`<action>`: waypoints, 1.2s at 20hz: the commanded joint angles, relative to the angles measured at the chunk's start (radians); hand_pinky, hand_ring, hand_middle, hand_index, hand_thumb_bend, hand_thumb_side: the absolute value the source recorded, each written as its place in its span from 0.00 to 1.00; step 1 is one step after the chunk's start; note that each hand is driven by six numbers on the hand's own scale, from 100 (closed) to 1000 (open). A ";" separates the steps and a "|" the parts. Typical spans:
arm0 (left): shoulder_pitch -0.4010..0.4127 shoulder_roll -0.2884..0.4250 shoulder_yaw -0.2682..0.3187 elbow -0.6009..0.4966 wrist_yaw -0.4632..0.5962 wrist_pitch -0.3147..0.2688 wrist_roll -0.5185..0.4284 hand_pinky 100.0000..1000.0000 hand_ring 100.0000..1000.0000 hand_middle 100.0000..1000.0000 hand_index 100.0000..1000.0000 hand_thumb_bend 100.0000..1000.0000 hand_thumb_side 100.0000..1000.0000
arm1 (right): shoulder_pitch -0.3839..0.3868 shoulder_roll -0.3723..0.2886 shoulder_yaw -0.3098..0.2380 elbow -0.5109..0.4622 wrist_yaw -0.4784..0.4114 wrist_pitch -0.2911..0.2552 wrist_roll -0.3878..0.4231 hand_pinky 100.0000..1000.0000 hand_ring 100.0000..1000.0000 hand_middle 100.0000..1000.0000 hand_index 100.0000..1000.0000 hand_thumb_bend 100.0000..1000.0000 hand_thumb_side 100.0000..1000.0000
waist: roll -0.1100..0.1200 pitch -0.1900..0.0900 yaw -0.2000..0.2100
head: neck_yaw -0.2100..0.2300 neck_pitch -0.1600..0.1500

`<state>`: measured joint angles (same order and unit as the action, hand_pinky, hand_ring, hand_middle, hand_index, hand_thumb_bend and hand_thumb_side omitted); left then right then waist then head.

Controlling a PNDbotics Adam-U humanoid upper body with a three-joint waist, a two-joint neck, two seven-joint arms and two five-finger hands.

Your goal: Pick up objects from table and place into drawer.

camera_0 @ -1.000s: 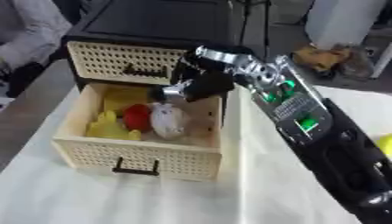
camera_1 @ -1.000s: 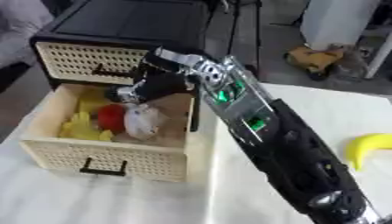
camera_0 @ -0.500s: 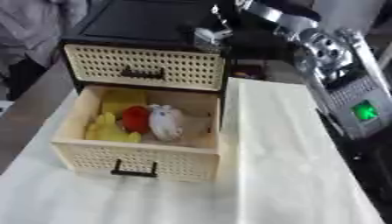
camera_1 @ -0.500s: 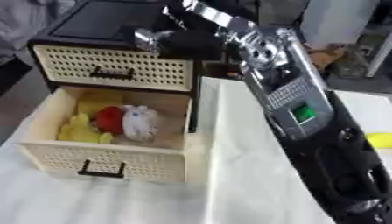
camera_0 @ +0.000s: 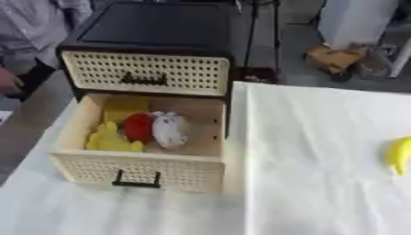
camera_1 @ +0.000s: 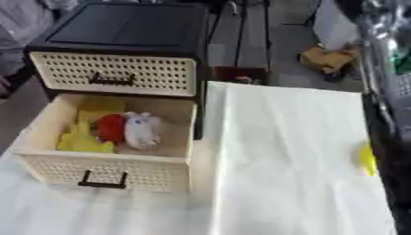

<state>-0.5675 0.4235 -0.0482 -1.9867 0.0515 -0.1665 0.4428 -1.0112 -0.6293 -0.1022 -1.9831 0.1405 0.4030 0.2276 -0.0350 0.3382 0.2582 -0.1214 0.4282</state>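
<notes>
Open drawer (camera_0: 201,170) holds your placed items.
A white object (camera_0: 169,130), red one (camera_0: 138,126) and yellow pieces (camera_0: 111,140) inside; banana (camera_0: 398,155) right on counter (camera_0: 321,151); hand state: cannot tell.

I'm looking down from the head's two eyes, side by side, both facing forward over the white table (camera_0: 321,151) toward the drawer unit (camera_0: 152,55). Both share that unit and its open drawer (camera_1: 104,170). In the right eye the unit sits further left, and my right arm (camera_1: 385,69) fills the edge right of it.
</notes>
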 commanded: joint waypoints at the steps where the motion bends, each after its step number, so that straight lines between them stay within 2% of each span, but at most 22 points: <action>1: -0.003 0.032 0.013 -0.013 -0.007 0.002 0.002 0.43 0.50 0.60 0.86 0.01 0.92 | 0.000 -0.074 -0.089 -0.017 -0.029 -0.047 -0.052 0.68 0.69 0.52 0.64 0.00 0.78 | 0.009 -0.025 -0.008 | 0.011 -0.009; 6: 0.004 0.054 0.014 -0.013 -0.035 0.013 -0.015 0.40 0.48 0.58 0.84 0.00 0.92 | 0.049 -0.157 -0.200 -0.017 -0.058 -0.124 -0.128 0.68 0.70 0.53 0.66 0.00 0.85 | 0.016 -0.029 -0.028 | 0.017 -0.011; 10: 0.001 0.065 0.015 -0.013 -0.063 0.027 -0.027 0.40 0.48 0.58 0.84 0.00 0.92 | 0.086 -0.182 -0.213 -0.017 -0.087 -0.187 -0.191 0.68 0.70 0.53 0.66 0.00 0.85 | 0.018 -0.029 -0.032 | 0.017 -0.010; 11: -0.005 0.071 0.009 -0.013 -0.069 0.032 -0.031 0.09 0.22 0.47 0.76 0.00 0.88 | 0.098 -0.188 -0.218 -0.017 -0.088 -0.203 -0.207 0.69 0.71 0.53 0.67 0.00 0.89 | 0.024 -0.032 -0.037 | 0.018 -0.006; 12: -0.015 0.087 -0.007 -0.013 -0.079 0.042 -0.041 0.07 0.20 0.47 0.76 0.00 0.88 | 0.116 -0.204 -0.229 -0.017 -0.081 -0.218 -0.223 0.69 0.71 0.53 0.67 0.00 0.89 | 0.030 -0.034 -0.042 | 0.018 -0.003; 13: -0.023 0.107 -0.027 -0.013 -0.092 0.055 -0.054 0.00 0.07 0.43 0.75 0.00 0.88 | 0.137 -0.224 -0.240 -0.017 -0.070 -0.233 -0.238 0.69 0.71 0.53 0.67 0.00 0.89 | 0.036 -0.036 -0.045 | 0.018 -0.001; 15: -0.030 0.151 -0.071 -0.013 -0.119 0.082 -0.081 0.00 0.00 0.40 0.78 0.00 0.90 | 0.177 -0.263 -0.260 -0.017 -0.051 -0.262 -0.267 0.69 0.71 0.53 0.67 0.00 0.91 | 0.044 -0.036 -0.048 | 0.018 0.000; 16: -0.026 0.174 -0.094 -0.013 -0.134 0.096 -0.095 0.00 0.00 0.40 0.80 0.00 0.92 | 0.195 -0.274 -0.267 -0.017 -0.048 -0.277 -0.281 0.69 0.71 0.53 0.67 0.00 0.89 | 0.048 -0.036 -0.052 | 0.021 0.000; 17: -0.021 0.197 -0.117 -0.013 -0.148 0.110 -0.109 0.00 0.00 0.41 0.86 0.00 0.95 | 0.212 -0.281 -0.269 -0.017 -0.047 -0.291 -0.296 0.69 0.71 0.53 0.67 0.00 0.89 | 0.052 -0.036 -0.057 | 0.024 0.000; 24: -0.030 0.353 -0.273 -0.013 -0.244 0.206 -0.205 0.00 0.00 0.41 0.87 0.00 1.00 | 0.284 -0.275 -0.264 -0.017 -0.069 -0.387 -0.392 0.68 0.70 0.52 0.67 0.00 0.88 | 0.073 -0.036 -0.099 | 0.046 -0.004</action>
<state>-0.5819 0.7209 -0.3041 -1.9868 -0.1741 0.0239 0.2521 -0.7192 -0.8750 -0.3575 -1.9868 0.0788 0.0311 -0.1471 0.0409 0.3239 0.1562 -0.0814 0.4284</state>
